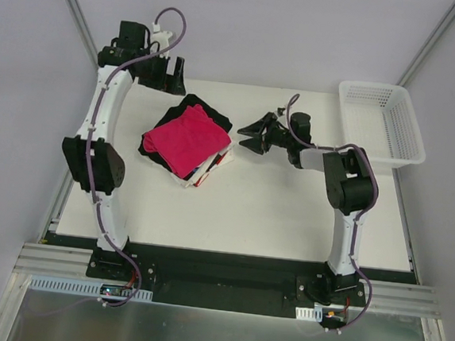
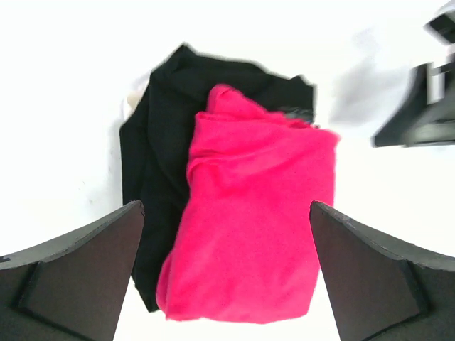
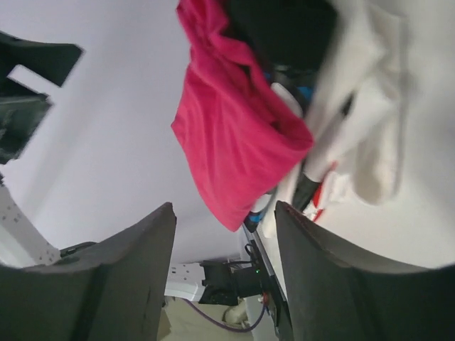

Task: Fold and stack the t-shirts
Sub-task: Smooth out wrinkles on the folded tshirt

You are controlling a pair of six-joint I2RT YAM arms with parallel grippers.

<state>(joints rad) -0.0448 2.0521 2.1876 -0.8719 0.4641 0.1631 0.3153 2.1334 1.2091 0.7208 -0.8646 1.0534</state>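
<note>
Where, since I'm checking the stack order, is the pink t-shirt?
In the top view, the pink t-shirt lies folded on the black t-shirt, left of centre on the table, with the right gripper just to its right.

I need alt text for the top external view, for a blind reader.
A folded crimson-pink t-shirt tops a stack of shirts on a white table. The right gripper, jaws apart, is beside it; a white basket stands at far right.
</note>
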